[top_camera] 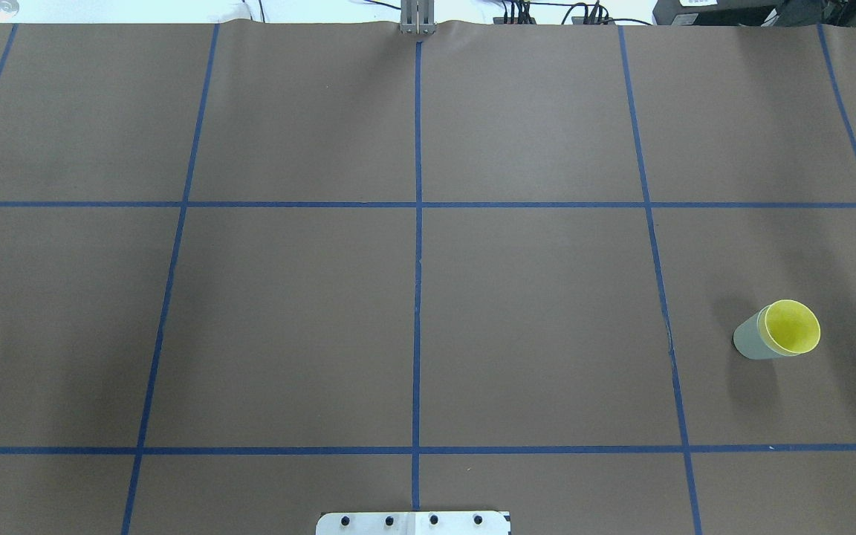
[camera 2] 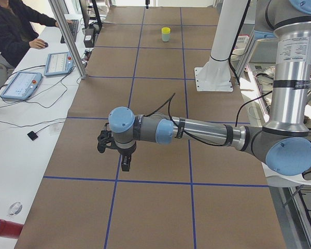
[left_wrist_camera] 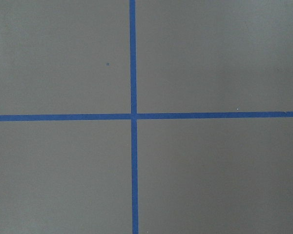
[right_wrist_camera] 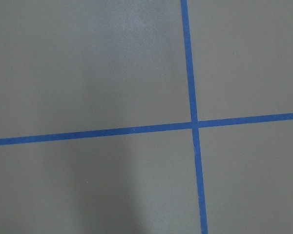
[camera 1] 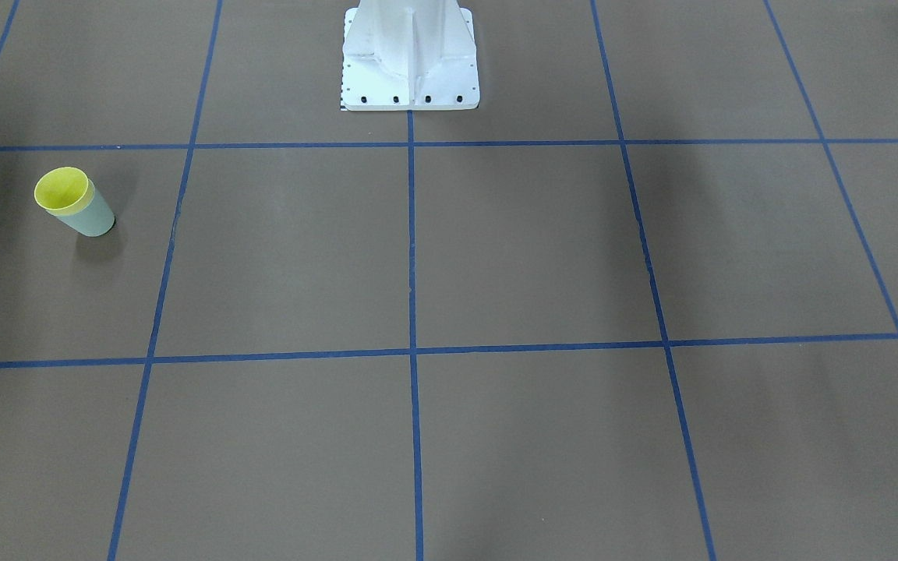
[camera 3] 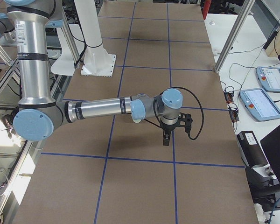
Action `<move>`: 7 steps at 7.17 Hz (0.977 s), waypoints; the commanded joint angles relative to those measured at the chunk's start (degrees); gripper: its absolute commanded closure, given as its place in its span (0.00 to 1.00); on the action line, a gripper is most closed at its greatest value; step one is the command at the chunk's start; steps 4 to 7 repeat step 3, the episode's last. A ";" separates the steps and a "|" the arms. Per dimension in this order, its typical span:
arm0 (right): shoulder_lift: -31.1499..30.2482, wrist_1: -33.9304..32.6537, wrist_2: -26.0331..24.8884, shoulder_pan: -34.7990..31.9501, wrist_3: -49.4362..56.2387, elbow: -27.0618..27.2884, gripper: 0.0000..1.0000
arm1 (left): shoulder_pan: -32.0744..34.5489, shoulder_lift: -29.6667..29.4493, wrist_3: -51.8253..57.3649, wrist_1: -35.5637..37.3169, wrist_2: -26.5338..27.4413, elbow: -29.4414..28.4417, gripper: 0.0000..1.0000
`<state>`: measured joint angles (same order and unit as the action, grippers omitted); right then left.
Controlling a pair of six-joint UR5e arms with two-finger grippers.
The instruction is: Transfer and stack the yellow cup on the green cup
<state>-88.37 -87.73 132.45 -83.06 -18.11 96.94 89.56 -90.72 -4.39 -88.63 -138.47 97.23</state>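
The yellow cup (camera 1: 63,189) sits nested inside the green cup (camera 1: 93,219), and the pair stands upright on the brown table. In the overhead view the yellow cup (top_camera: 792,327) and the green cup (top_camera: 750,344) are at the right side. In the exterior left view the yellow cup (camera 2: 166,30) and the green cup (camera 2: 166,38) are far off. My left gripper (camera 2: 125,165) hangs over the table's left end, far from the cups. My right gripper (camera 3: 166,140) points down over the table's right end, away from the cups. I cannot tell whether either is open or shut.
The white robot pedestal (camera 1: 410,62) stands at the table's middle rear edge. Blue tape lines (top_camera: 417,223) form a grid on the brown mat. A seated operator (camera 2: 13,31) and control tablets (camera 2: 20,85) are on the side bench, behind aluminium posts (camera 2: 67,36).
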 commanded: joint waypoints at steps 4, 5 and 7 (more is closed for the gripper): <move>-0.13 0.01 0.00 0.00 0.00 0.00 0.00 | 0.00 0.02 -0.01 -0.06 0.13 0.07 0.00; -0.13 0.01 0.00 0.00 0.00 0.00 0.00 | 0.00 0.02 -0.01 -0.06 0.13 0.07 0.00; -0.13 0.01 0.00 0.00 0.00 0.00 0.00 | 0.00 0.02 -0.01 -0.06 0.13 0.07 0.00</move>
